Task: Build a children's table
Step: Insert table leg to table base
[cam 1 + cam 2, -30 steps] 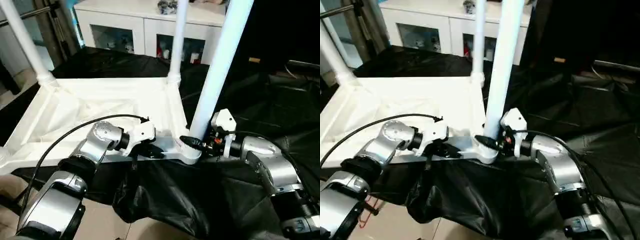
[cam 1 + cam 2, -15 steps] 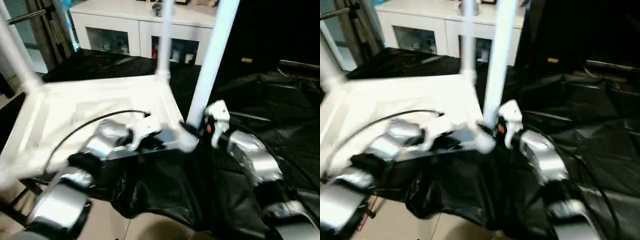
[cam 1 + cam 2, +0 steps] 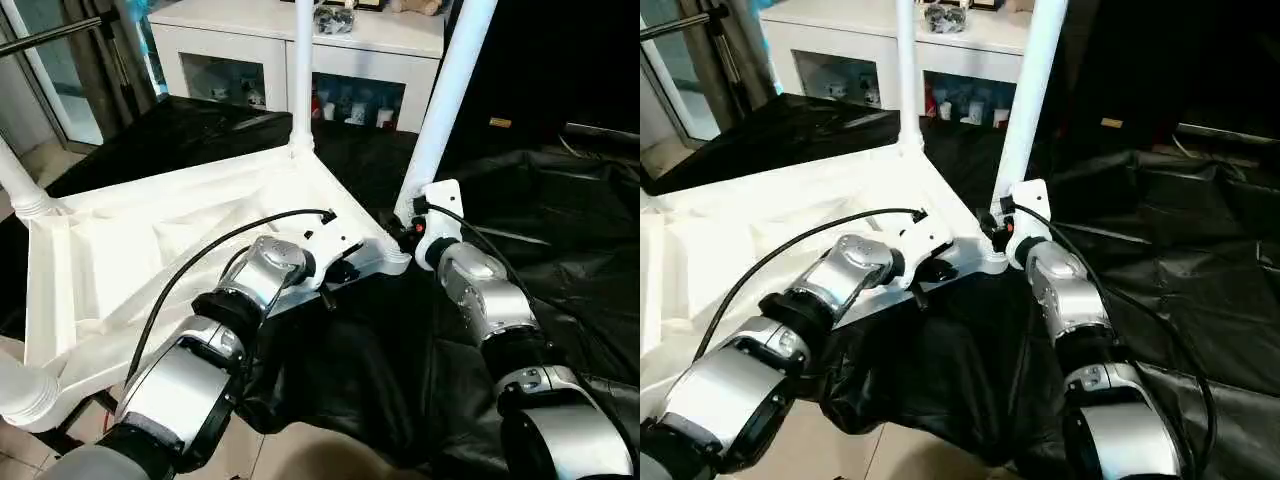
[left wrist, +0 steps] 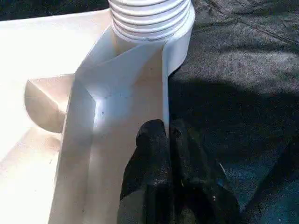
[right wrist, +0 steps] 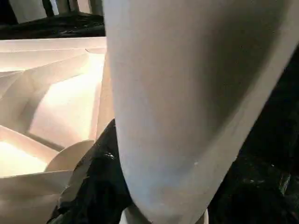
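Both arms have swung the whole upside-down tabletop [image 3: 150,250] round on the cloth since a second ago: its near corner, which sat square in front of the robot, now points away toward the right, and the long rim runs off at a slant. The left gripper [image 4: 163,140] has its two black fingers pressed together on the thin rim wall just short of the corner socket [image 4: 152,18], the same pinch as before. Just past those fingers, the right gripper [image 3: 408,232] sits at the foot of the near leg [image 3: 447,95], its jaws held half apart around the tube, one dark finger [image 5: 96,186] showing beside it in the right wrist view. I'd judge this a screwing step and not just a repositioning; the leg stands tilted in its socket, and with three other legs up, at the far corner [image 3: 302,70], the left corner [image 3: 18,180] and the nearest corner [image 3: 25,395], the build looks nearly done, with this last leg to be seated firmly. Under the grippers lies a crumpled black cloth [image 3: 560,220], over a pale tiled floor [image 3: 290,460]. Beyond stands a white glass-fronted cabinet [image 3: 260,60] with small things behind the panes.
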Robot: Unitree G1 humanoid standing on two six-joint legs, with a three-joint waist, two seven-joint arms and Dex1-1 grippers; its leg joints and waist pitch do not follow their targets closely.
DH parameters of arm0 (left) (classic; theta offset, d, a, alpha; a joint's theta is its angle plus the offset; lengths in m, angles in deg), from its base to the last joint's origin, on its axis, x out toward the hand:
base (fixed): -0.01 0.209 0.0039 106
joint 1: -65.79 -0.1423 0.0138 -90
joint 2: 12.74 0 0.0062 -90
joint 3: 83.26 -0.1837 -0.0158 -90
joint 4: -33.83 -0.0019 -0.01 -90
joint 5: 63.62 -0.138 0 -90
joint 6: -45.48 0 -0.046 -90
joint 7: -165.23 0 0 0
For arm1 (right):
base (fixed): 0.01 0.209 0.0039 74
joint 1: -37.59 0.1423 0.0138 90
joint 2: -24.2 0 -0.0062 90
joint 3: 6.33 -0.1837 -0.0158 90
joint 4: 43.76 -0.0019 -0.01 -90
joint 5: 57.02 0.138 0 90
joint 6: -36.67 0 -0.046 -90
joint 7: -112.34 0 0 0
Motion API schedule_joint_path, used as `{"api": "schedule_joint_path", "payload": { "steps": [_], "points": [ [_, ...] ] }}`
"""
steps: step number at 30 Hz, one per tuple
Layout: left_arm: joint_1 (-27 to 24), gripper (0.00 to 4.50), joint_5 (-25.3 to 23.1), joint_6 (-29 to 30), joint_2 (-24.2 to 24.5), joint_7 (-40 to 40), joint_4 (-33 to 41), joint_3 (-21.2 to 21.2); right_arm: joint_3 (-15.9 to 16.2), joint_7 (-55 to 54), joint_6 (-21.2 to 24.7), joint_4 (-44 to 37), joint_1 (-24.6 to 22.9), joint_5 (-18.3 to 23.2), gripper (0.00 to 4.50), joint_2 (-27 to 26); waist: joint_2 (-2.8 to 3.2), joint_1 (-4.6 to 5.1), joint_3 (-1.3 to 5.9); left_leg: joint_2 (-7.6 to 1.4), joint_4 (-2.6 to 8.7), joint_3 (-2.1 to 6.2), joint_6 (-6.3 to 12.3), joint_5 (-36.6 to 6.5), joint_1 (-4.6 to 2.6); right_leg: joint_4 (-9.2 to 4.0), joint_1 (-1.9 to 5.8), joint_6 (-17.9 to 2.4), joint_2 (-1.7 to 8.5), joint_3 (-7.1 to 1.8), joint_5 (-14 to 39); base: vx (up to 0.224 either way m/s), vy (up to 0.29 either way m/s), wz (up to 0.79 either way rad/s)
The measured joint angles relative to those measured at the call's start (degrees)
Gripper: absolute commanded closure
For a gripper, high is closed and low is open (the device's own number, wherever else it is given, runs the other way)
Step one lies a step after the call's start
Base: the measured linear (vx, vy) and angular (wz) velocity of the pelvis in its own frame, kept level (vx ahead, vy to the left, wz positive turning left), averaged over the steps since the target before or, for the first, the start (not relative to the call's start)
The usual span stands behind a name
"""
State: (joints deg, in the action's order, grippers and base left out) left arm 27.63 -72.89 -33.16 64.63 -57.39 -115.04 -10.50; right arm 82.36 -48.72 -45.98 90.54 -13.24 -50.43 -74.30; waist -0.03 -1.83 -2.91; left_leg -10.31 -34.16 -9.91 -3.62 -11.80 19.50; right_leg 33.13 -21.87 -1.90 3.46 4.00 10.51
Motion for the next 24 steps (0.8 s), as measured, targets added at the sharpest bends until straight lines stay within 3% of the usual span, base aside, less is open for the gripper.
{"api": "schedule_joint_path", "payload": {
  "steps": [5,8,20,24],
  "points": [
    [0.2,4.50,-0.1,0.0,0.0,0.4,-0.4,0.0,0.0,0.2,0.0,1.0,0.7,-0.5,2.62,-0.1,0.00,0.03,0.00,0.00,0.06,0.00,0.00,0.0,-0.08,-0.02,-0.01,0.0,0.00,0.02,0.0,0.000,0.000,0.00],
    [0.2,4.50,-0.1,0.0,0.1,0.4,-0.4,0.1,0.0,0.3,0.1,1.2,0.9,-0.6,1.92,-0.1,0.00,0.07,0.00,0.00,0.09,0.00,0.00,0.0,-0.09,-0.05,-0.03,0.0,0.00,0.03,0.0,0.000,0.000,0.00],
    [0.4,4.50,-0.1,-1.6,1.2,-1.2,-0.4,0.3,-1.0,3.7,1.9,2.5,0.8,0.3,0.86,-0.5,0.19,0.08,-0.17,0.03,0.41,0.00,0.00,0.0,0.13,-0.11,-0.32,0.1,0.00,0.04,0.0,0.000,0.000,0.00],
    [-0.1,4.50,0.0,-3.4,2.4,-3.8,0.8,0.1,-1.0,7.4,2.4,0.1,0.0,0.5,0.50,0.3,0.22,0.02,-0.19,0.03,0.47,-0.02,0.00,0.0,0.65,-0.08,-0.80,0.0,-0.01,0.01,-0.4,0.000,0.000,0.00]
  ]
}}
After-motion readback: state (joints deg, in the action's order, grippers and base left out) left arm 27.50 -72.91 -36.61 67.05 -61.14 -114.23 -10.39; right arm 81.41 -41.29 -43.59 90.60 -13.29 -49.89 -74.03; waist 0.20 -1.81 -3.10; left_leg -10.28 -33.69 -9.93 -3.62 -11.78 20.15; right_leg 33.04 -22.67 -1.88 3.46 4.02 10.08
